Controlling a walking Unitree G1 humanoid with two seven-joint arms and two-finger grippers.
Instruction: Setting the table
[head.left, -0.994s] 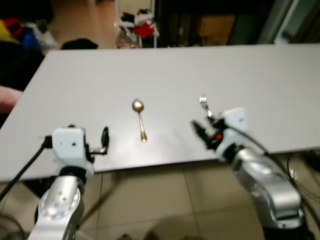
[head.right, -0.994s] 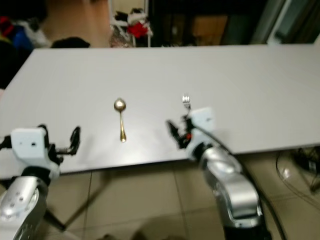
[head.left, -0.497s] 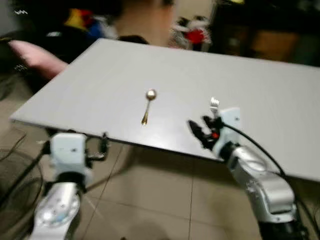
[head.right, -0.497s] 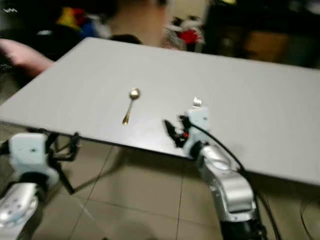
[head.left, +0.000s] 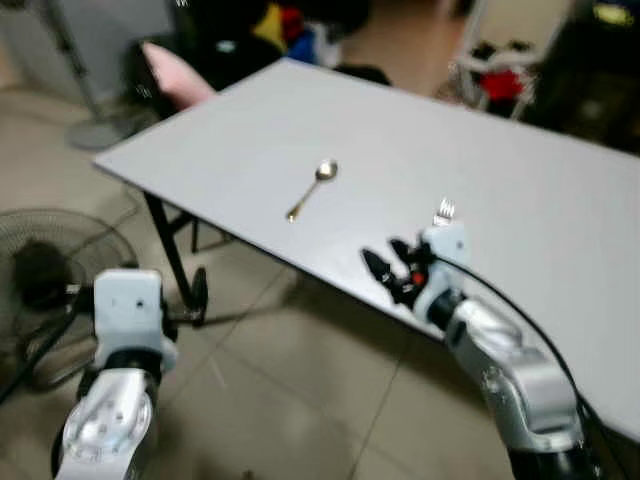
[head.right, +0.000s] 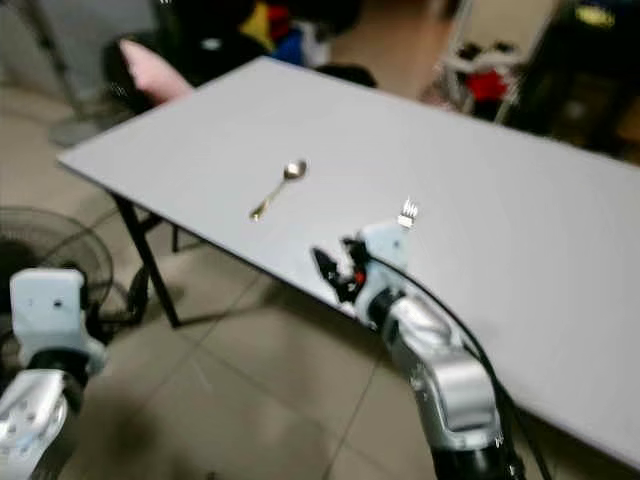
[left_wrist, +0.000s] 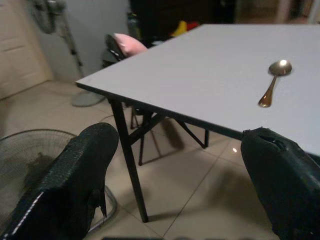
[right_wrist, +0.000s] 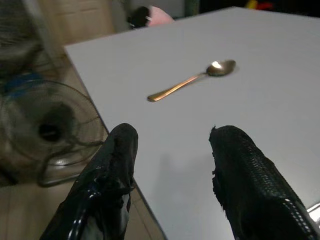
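A gold spoon (head.left: 312, 189) lies on the white table (head.left: 540, 200), near its front edge. A silver fork (head.left: 444, 211) lies to the spoon's right, just beyond my right wrist. My right gripper (head.left: 386, 270) hovers open over the table's front edge, short of the fork and right of the spoon (right_wrist: 192, 80). Nothing is between its fingers (right_wrist: 112, 180). My left gripper (left_wrist: 175, 185) is open and empty, off the table's left corner and above the floor. From there the spoon (left_wrist: 272, 82) lies ahead on the tabletop.
A floor fan (head.left: 40, 268) stands on the tiles by my left arm. The table's black folding legs (head.left: 170, 255) are under its left corner. A pink cushion (head.left: 175, 80) and coloured clutter (head.left: 290, 25) lie beyond the table's far left side.
The whole view has swung: the table now runs diagonally and its left corner and the fan have come into sight. My left gripper now hangs over the floor instead of the table edge.
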